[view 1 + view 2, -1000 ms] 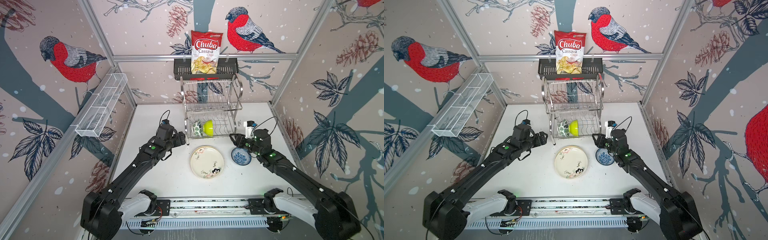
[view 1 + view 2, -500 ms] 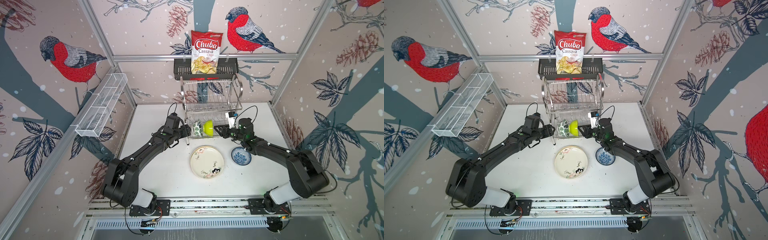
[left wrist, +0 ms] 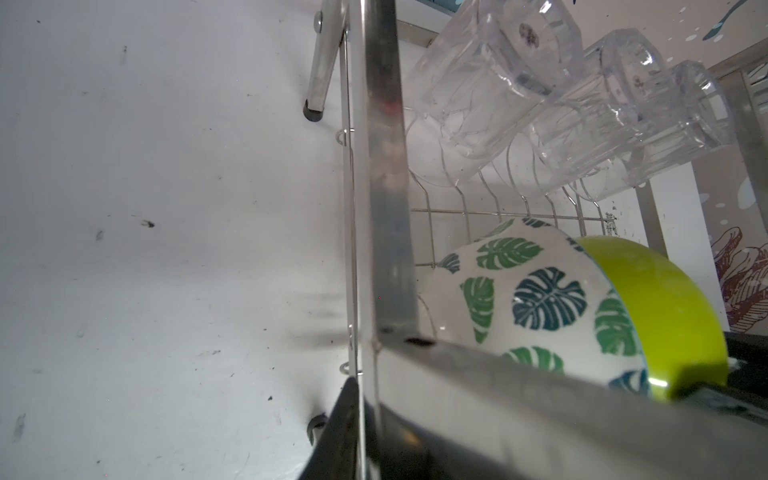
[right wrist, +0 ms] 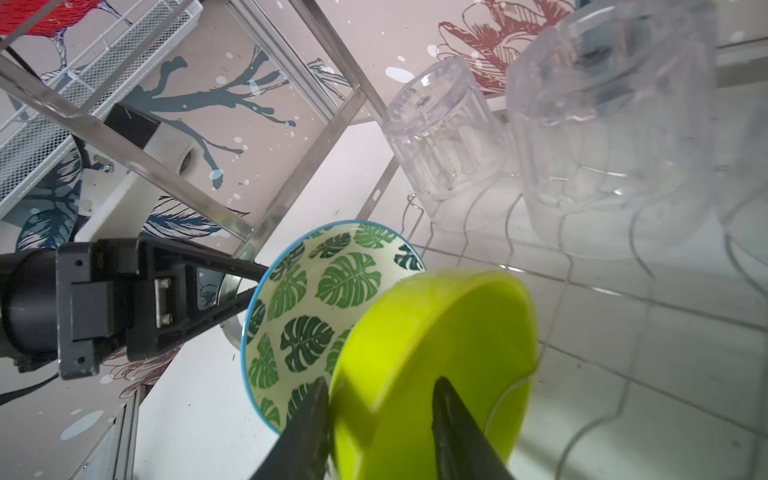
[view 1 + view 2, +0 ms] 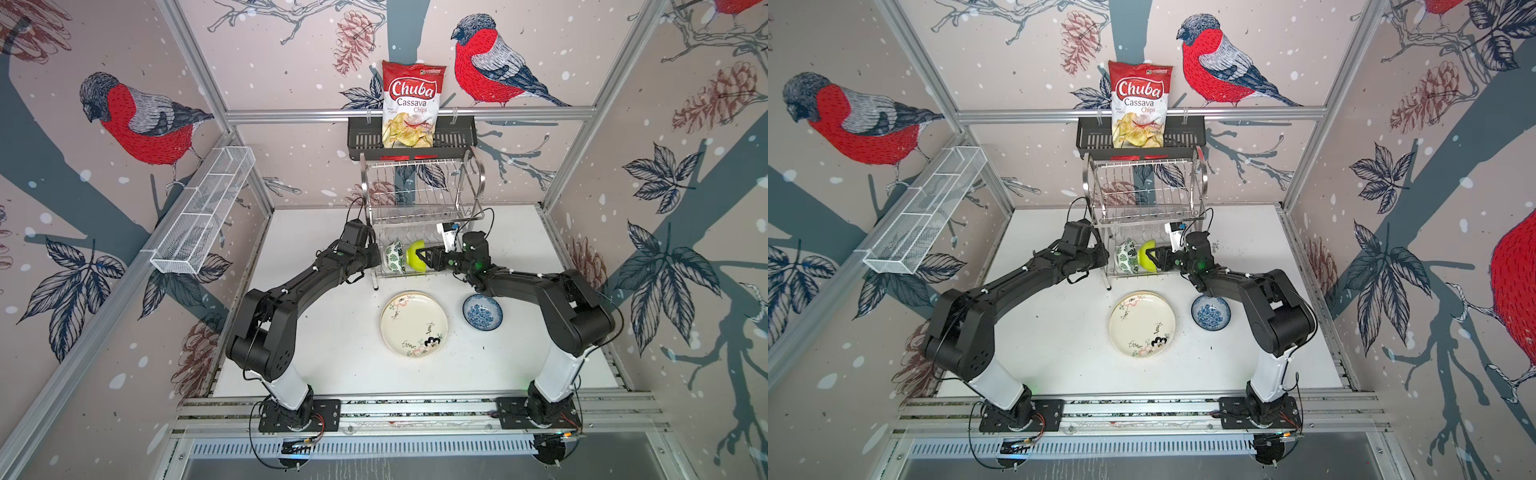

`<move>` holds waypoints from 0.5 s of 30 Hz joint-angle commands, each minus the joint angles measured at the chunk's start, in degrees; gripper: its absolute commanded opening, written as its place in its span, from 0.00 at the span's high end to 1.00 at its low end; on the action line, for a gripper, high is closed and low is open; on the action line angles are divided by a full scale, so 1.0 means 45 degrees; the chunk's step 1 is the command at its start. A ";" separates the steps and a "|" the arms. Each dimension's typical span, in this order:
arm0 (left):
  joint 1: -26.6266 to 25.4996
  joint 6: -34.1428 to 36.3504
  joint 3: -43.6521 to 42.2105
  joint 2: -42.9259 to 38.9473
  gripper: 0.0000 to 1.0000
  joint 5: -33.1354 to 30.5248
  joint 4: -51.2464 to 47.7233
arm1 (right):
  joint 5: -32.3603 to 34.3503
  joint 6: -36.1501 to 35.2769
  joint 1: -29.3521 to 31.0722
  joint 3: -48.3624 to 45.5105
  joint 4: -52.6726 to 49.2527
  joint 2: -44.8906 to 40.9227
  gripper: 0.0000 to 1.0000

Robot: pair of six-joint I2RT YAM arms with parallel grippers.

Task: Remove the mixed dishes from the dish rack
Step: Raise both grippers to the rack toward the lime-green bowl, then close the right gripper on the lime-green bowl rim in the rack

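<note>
Right gripper (image 4: 380, 382), right wrist view: its fingers straddle the wall of the lime green bowl (image 4: 436, 353), one outside and one inside, not yet clamped. The green-leaf bowl (image 4: 316, 299) stands just behind. The left gripper (image 4: 245, 286) has narrowed jaws at the dish rack (image 4: 301, 174) frame; its tips are hidden, so its grip cannot be told. Left wrist view: three glass tumblers (image 3: 594, 108) lie tilted in the lower tier. Both top views: the cream floral plate (image 5: 414, 324) and blue-patterned bowl (image 5: 482, 318) already lie on the table (image 5: 324, 332), and the upper tier is bare. Judged roughly half unloaded.

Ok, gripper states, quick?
Left gripper: shut on the rack.
Right gripper: jaws astride the lime bowl; not yet clamped.
</note>
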 commanded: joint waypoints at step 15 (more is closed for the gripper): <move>0.0010 0.0455 0.0364 0.0305 0.88 -0.0027 -0.0517 | -0.1068 0.1558 0.0111 0.0825 0.2132 0.2035 0.82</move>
